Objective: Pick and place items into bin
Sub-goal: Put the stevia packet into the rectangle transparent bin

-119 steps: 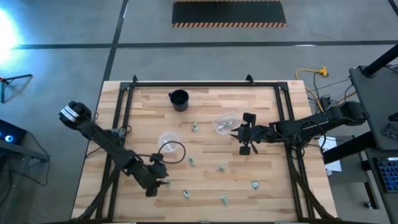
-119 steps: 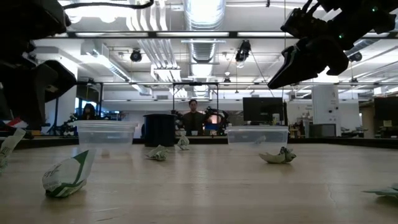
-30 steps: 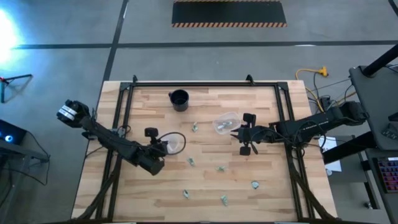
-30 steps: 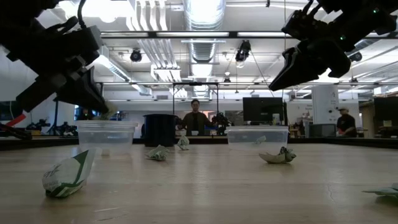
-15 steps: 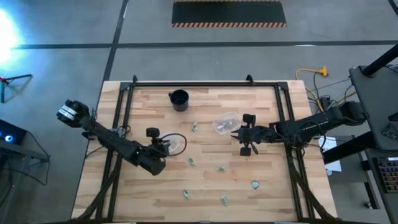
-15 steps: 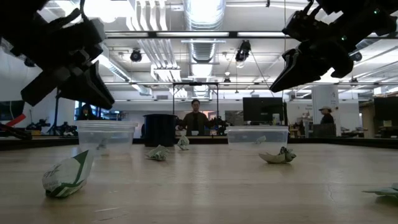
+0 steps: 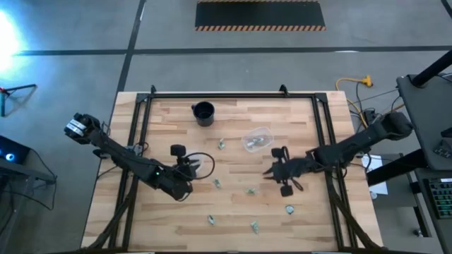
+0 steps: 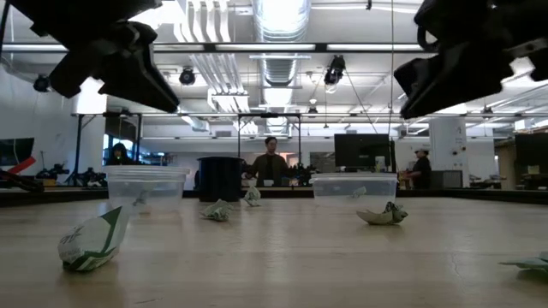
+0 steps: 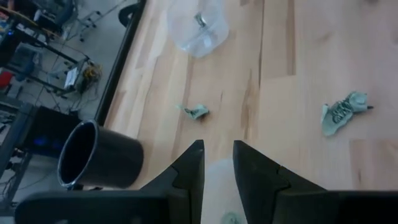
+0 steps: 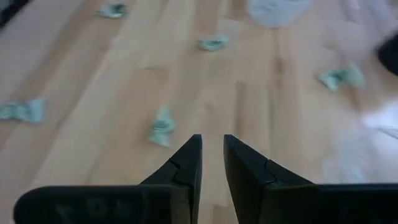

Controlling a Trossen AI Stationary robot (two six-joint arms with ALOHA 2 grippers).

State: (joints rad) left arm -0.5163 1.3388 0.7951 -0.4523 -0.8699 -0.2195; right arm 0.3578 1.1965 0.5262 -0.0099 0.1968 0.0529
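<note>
High view, left gripper (image 7: 189, 164): over the left clear cup (image 7: 200, 164), at table centre-left.
High view, right gripper (image 7: 274, 171): above bare wood right of centre, below the right clear cup (image 7: 257, 138).
High view, items: small pale green pieces scattered on the wooden table (image 7: 233, 212); one (image 7: 222, 144) near the black cup (image 7: 203, 113), others (image 7: 217, 183) (image 7: 250, 190) mid-table, more (image 7: 289, 209) (image 7: 254, 226) (image 7: 210, 220) toward the near edge.
Low view: both arms hang above the table; a crumpled piece (image 8: 92, 241) lies near left, another (image 8: 383, 214) before the right cup.
Left wrist view, fingers (image 9: 191, 168): a narrow gap between them, nothing held; a pale cup rim and a bit of green show just beyond the tips.
Right wrist view, fingers (image 10: 188, 163): a small gap between them, empty; a green piece (image 10: 161, 127) lies just ahead on the wood.
</note>
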